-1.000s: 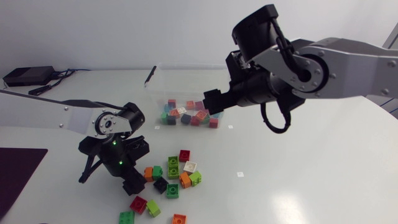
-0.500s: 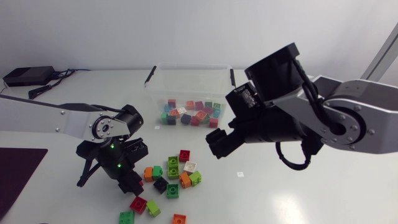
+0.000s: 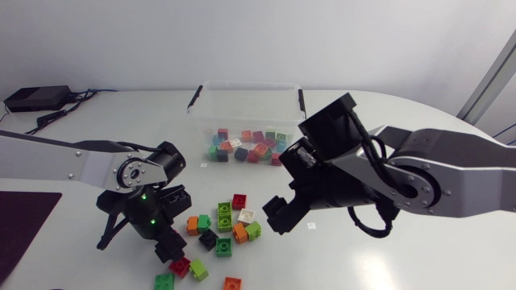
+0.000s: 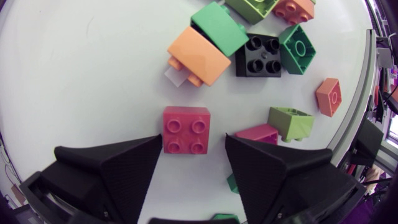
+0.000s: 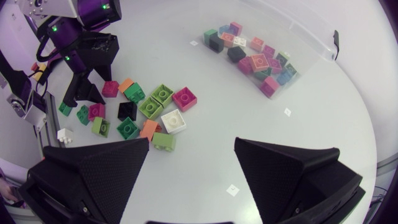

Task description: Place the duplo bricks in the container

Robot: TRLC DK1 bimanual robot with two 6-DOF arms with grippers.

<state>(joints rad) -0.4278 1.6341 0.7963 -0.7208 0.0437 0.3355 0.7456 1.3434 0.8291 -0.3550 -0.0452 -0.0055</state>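
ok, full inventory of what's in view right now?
container: one, clear plastic, back centre of the table.
bricks in the container: over a dozen, red, green, orange, white, dark; on its floor.
loose bricks: about fourteen, red, green, lime, orange, white, black; clustered in front of the container.
red brick: one of those, flat on the table at the cluster's left edge.
black box: one, with cables, back left.
dark mat: one, table's left edge.
table: one, white.
left gripper: open, fingers either side of the red brick.
right gripper: open, empty, above the table beside the cluster.
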